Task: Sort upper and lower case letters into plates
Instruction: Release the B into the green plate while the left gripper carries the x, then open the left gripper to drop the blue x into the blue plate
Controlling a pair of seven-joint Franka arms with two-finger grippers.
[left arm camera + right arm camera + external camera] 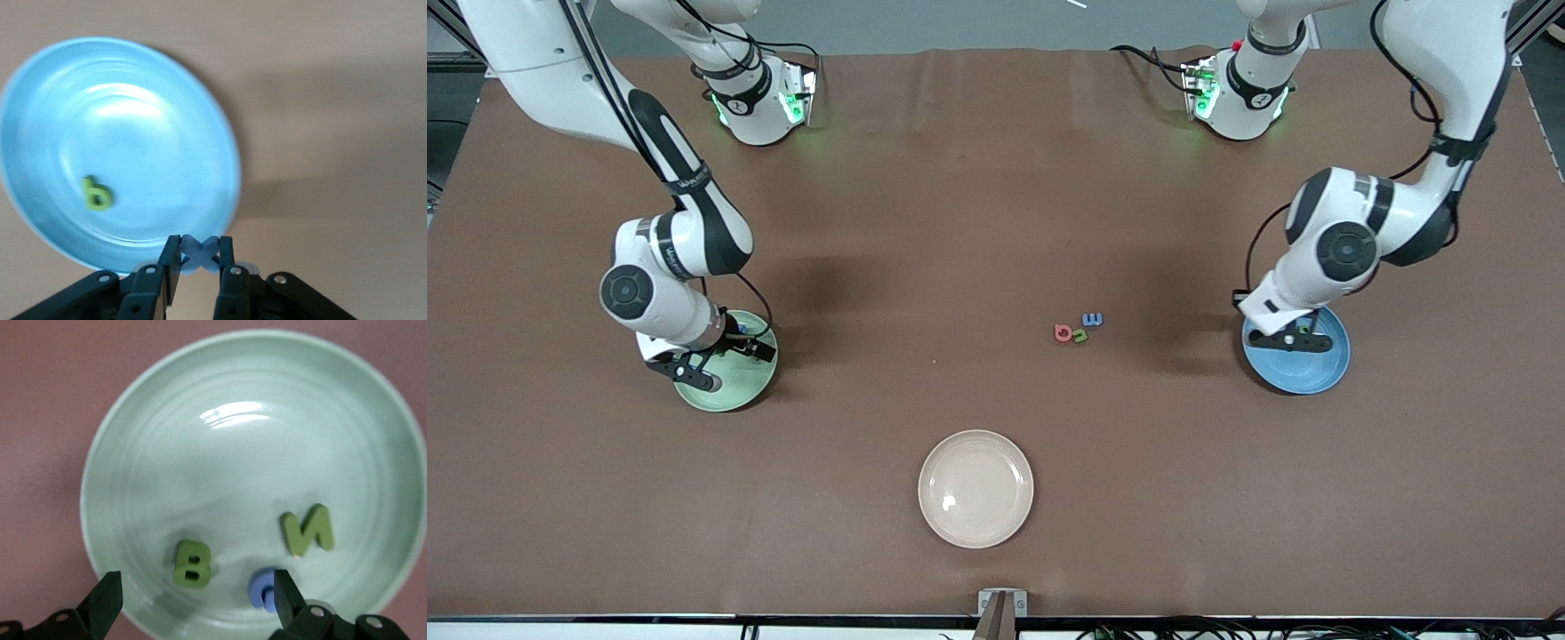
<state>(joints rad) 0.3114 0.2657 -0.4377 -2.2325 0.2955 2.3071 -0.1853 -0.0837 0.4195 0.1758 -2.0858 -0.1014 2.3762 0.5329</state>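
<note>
My left gripper (1294, 340) hangs over the bright blue plate (1307, 378), shut on a pale blue letter x (200, 253). In the left wrist view (200, 257) the x sits over the rim of the blue plate (133, 133), which holds a green b (97, 193). My right gripper (725, 363) is open and empty over the mint green plate (738, 402). In the right wrist view (195, 590) that plate (253, 453) holds a green B (193, 562), a green N (307, 530) and a blue letter (265, 589). A red letter (1063, 332), a green letter (1080, 336) and a blue letter (1092, 319) lie clustered on the table between the plates.
A cream-beige plate (975, 488) with nothing in it sits nearer the front camera, mid-table. The brown table mat (960, 222) stretches between the arms. Both arm bases stand along the table edge farthest from the front camera.
</note>
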